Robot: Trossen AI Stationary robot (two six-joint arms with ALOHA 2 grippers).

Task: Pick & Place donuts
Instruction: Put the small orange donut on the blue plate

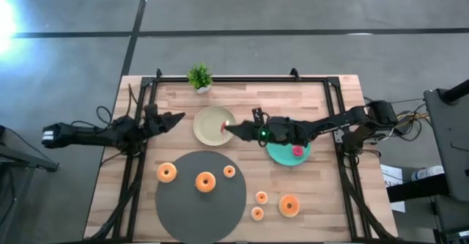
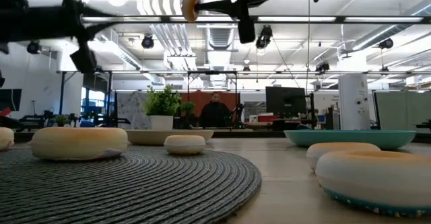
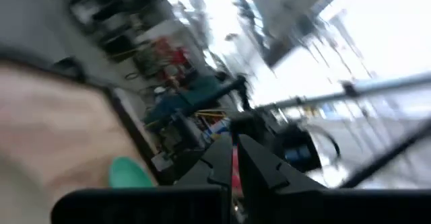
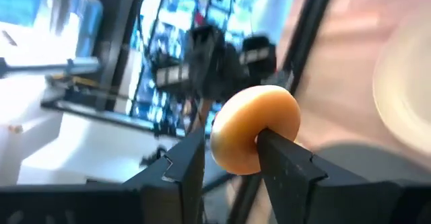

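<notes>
A tan donut (image 4: pixel 254 128) sits pinched in the right tool (image 4: pixel 232 150), raised above the beige plate (image 1: pixel 207 126); left tool (image 1: pixel 178 117) pressed together near the tabletop's (image 1: pixel 315 200) left edge; six donuts lie below, three on the grey mat (image 1: pixel 198 207); one red donut (image 1: pixel 297 151) on the teal plate (image 1: pixel 282 156).

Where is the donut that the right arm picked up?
The donut sits pinched in the right pincer, held in the air over the beige plate near the table's middle, in the high view.
</notes>
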